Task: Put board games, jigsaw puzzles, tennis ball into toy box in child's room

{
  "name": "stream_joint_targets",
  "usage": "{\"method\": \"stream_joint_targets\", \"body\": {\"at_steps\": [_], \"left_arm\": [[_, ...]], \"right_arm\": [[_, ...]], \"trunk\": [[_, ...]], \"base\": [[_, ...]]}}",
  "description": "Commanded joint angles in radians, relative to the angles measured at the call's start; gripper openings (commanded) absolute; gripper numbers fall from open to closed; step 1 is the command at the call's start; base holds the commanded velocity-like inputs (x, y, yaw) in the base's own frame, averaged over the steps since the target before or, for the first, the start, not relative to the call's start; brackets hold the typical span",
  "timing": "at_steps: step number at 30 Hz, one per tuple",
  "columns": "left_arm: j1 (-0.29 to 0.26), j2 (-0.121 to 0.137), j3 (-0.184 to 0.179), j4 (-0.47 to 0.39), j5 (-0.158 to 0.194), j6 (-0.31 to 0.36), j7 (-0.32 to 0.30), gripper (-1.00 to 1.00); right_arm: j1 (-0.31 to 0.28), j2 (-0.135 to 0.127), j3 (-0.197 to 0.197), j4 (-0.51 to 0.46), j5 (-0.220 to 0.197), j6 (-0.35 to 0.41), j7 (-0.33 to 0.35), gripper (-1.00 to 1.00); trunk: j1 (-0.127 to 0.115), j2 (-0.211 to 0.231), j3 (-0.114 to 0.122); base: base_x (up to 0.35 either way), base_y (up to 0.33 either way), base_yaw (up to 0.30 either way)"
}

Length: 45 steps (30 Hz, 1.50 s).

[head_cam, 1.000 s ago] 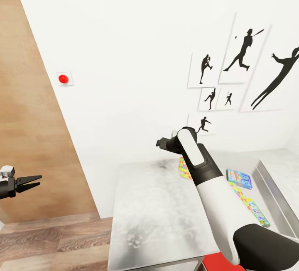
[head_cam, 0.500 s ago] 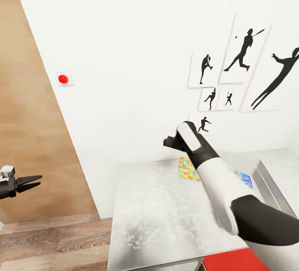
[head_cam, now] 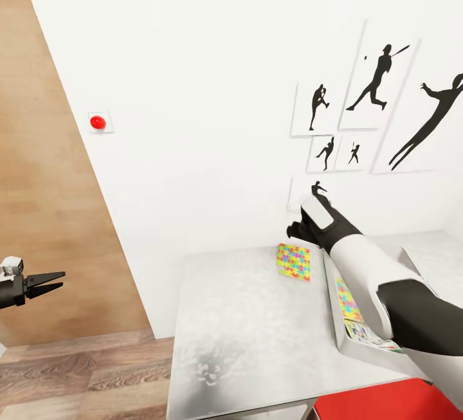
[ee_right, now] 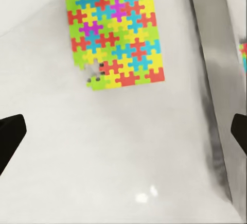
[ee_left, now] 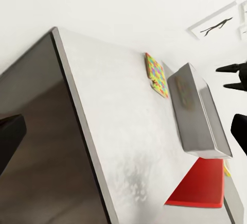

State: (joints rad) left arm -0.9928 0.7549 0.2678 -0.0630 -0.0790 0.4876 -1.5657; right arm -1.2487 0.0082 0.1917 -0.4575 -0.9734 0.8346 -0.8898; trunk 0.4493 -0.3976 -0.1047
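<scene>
Head view first: the jigsaw puzzle (head_cam: pixel 294 262) lies flat on the table (head_cam: pixel 244 317), just beside the toy box (head_cam: pixel 360 333), which already holds colourful items. Right gripper (ee_right: pixel 123 131) hangs above the puzzle, fingers spread wide and empty; left gripper (head_cam: pixel 46 283) waits parted, off the table. Judging by this, only the puzzle remains.

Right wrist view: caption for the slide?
Open right gripper above the steel table, colorful jigsaw puzzle lying flat ahead, toy box wall beside it.
</scene>
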Motion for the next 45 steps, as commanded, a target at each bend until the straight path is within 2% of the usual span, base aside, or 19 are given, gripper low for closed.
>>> {"method": "stream_joint_targets", "body": {"at_steps": [1,5,8,19,29,35,38,45], "left_arm": [[-0.001,0.0,0.005,0.0,-0.008,0.011,-0.005,1.0],[-0.001,0.0,0.005,0.0,-0.008,0.01,-0.005,1.0],[-0.001,0.0,0.005,0.0,-0.008,0.01,-0.005,1.0],[-0.001,0.0,0.005,0.0,-0.008,0.009,-0.005,1.0],[-0.001,0.0,0.006,0.0,-0.008,0.009,-0.005,1.0],[-0.001,0.0,0.005,0.0,-0.008,0.009,-0.005,1.0],[-0.001,0.0,0.006,0.0,-0.008,0.009,-0.005,1.0],[-0.001,0.0,0.007,0.0,-0.008,0.009,-0.005,1.0]], "right_arm": [[-0.004,-0.011,0.006,0.017,-0.011,-0.003,-0.007,1.0],[-0.008,-0.034,0.006,0.05,-0.01,-0.031,-0.001,1.0],[-0.009,-0.039,0.011,0.053,-0.009,-0.039,0.005,1.0],[-0.009,-0.025,0.018,0.005,-0.009,-0.039,0.016,1.0],[-0.009,-0.02,0.019,-0.003,-0.007,-0.037,0.015,1.0],[-0.009,-0.018,0.037,-0.003,0.017,-0.039,0.013,1.0],[-0.009,-0.008,0.044,-0.003,0.033,-0.04,0.013,1.0],[-0.009,0.0,0.047,-0.003,0.04,-0.041,0.014,1.0]], "trunk": [[0.001,-0.002,-0.002],[0.001,-0.002,-0.002],[0.001,-0.002,-0.002],[0.001,-0.002,-0.004],[0.001,-0.002,-0.018],[0.001,-0.002,-0.028],[0.001,-0.002,-0.033],[0.001,-0.002,-0.044]], "base": [[0.0,0.0,0.0],[0.0,0.0,0.0],[0.0,0.0,0.0],[0.0,0.0,0.0],[0.0,0.0,0.0],[0.0,0.0,0.0],[0.0,0.0,0.0],[0.0,0.0,0.0]]}}
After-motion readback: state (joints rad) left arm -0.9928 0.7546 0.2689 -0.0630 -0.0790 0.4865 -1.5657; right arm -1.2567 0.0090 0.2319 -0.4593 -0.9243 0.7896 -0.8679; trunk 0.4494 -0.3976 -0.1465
